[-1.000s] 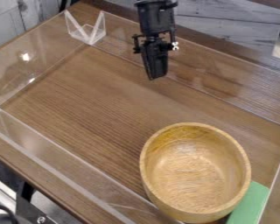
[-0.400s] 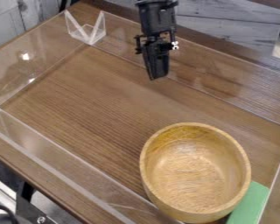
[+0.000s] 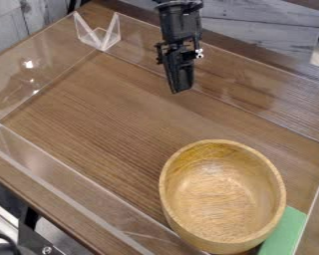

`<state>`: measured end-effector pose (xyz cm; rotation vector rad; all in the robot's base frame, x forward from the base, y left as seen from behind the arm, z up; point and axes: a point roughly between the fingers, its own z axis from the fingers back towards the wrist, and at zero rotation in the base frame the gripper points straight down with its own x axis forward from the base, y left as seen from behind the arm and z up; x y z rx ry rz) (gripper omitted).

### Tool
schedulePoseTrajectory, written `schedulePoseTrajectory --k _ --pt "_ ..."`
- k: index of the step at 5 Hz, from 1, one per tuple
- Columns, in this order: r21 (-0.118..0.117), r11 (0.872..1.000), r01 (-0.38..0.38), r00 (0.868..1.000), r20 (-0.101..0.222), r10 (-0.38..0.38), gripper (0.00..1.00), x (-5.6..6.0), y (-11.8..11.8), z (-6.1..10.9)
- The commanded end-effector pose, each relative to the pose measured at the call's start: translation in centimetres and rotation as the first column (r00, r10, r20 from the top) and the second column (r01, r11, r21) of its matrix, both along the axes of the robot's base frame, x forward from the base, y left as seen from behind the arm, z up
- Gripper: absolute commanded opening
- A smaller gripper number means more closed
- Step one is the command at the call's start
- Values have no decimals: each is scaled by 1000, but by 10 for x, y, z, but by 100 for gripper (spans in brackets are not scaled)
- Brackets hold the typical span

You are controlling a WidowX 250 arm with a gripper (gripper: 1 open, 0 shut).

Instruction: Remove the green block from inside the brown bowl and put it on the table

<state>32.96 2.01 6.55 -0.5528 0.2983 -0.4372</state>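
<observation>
One gripper (image 3: 179,84), black, jaws pinched together on nothing, hangs over the table (image 3: 109,115) at twelve o'clock. Brown bowl (image 3: 222,195) sits well apart at five o'clock, hollow bare. Green block (image 3: 291,235) lies just outside its rim, lower right.

This looks like a robotics lab or test bench. A wood-grain table (image 3: 109,120) is fenced by low clear acrylic walls (image 3: 43,60), forming a closed work pen. A black robot arm (image 3: 177,30) hangs over it, and a single wooden bowl (image 3: 223,195) sits inside.
</observation>
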Motion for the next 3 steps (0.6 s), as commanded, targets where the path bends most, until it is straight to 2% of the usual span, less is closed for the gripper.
schedulePoseTrajectory --k 1,3 --pt "-2 1000 25 996 81 -24 0 10 -1 18" --pt "-27 998 56 994 93 -54 0 10 -1 16"
